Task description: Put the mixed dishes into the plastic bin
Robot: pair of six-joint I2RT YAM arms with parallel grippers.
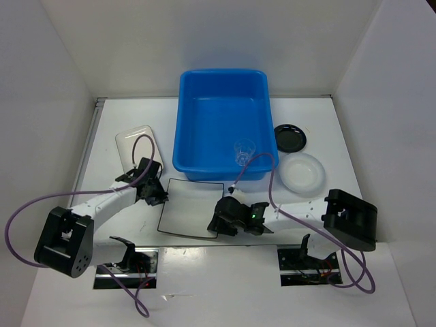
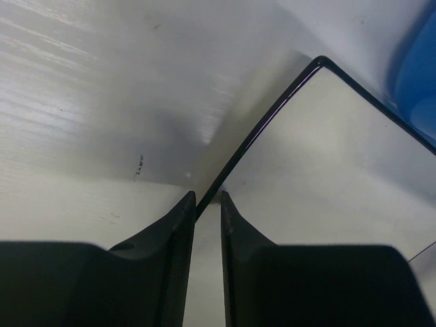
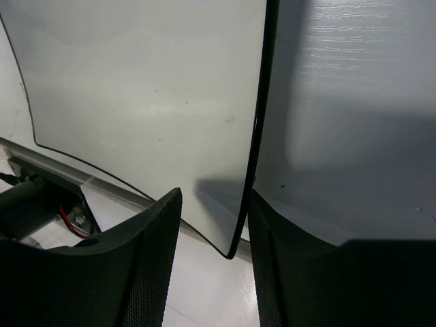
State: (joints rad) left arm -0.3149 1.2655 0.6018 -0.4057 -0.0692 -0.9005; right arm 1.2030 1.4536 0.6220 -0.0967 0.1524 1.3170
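The flat square white plate with a thin dark rim (image 1: 191, 208) lies just in front of the blue plastic bin (image 1: 204, 136). My left gripper (image 1: 155, 193) is nearly closed on the plate's left edge; in the left wrist view the rim (image 2: 272, 116) runs into the narrow gap between the fingertips of the gripper (image 2: 206, 197). My right gripper (image 1: 221, 221) is open and straddles the plate's near right corner (image 3: 235, 248), gripper (image 3: 214, 197). The small clear cup (image 1: 244, 151) appears to stand inside the bin at its front right.
The white rounded-rectangle plate (image 1: 136, 144) lies left of the bin. The small black round plate (image 1: 290, 137) and the translucent round dish (image 1: 303, 172) lie right of it. White walls enclose the table on three sides. Purple cables loop over both arms.
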